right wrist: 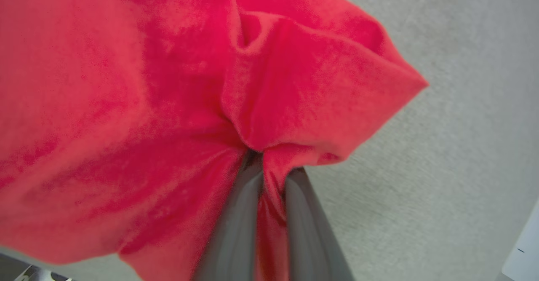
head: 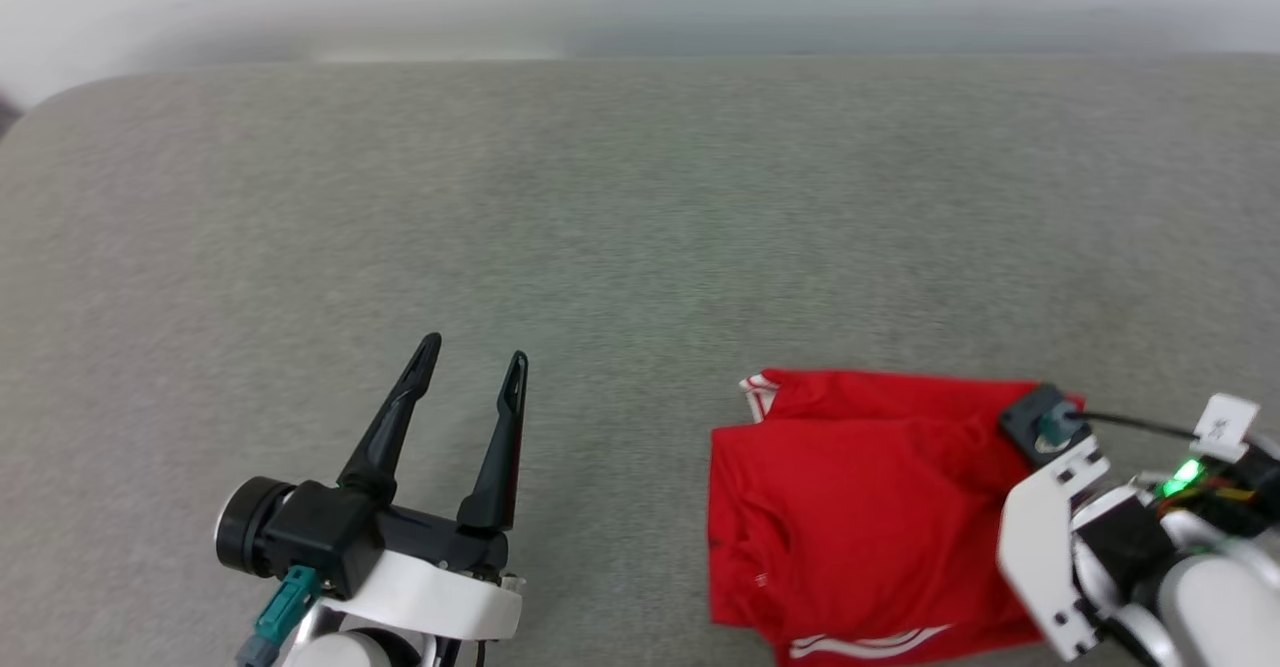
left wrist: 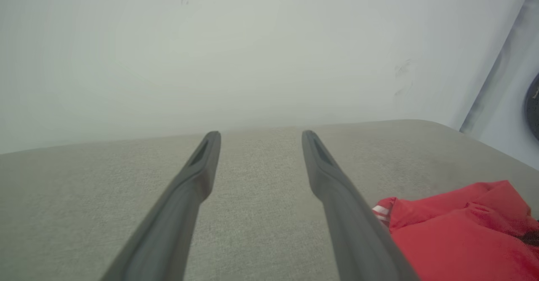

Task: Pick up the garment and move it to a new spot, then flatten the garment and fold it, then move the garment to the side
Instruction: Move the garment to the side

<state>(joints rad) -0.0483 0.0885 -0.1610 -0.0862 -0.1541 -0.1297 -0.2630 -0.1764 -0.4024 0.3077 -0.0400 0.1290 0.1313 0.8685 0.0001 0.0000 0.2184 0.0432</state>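
Observation:
The garment (head: 860,507), a red jersey with white stripe trim, lies folded in a rough rectangle on the grey surface at the lower right. My right gripper (right wrist: 269,163) is shut on the garment (right wrist: 168,104), with red cloth bunched and pinched between its two dark fingers; in the head view its fingers are hidden under the wrist at the garment's right edge. My left gripper (head: 472,352) stands open over bare surface to the left of the garment, nothing between its fingers (left wrist: 198,167). The garment's corner (left wrist: 454,226) shows at the right of the left wrist view.
The grey fabric surface (head: 600,227) stretches wide behind and to the left of the garment. Its rounded far edge meets a pale wall (left wrist: 252,53). My right wrist with its camera and a green light (head: 1185,472) overlaps the garment's right side.

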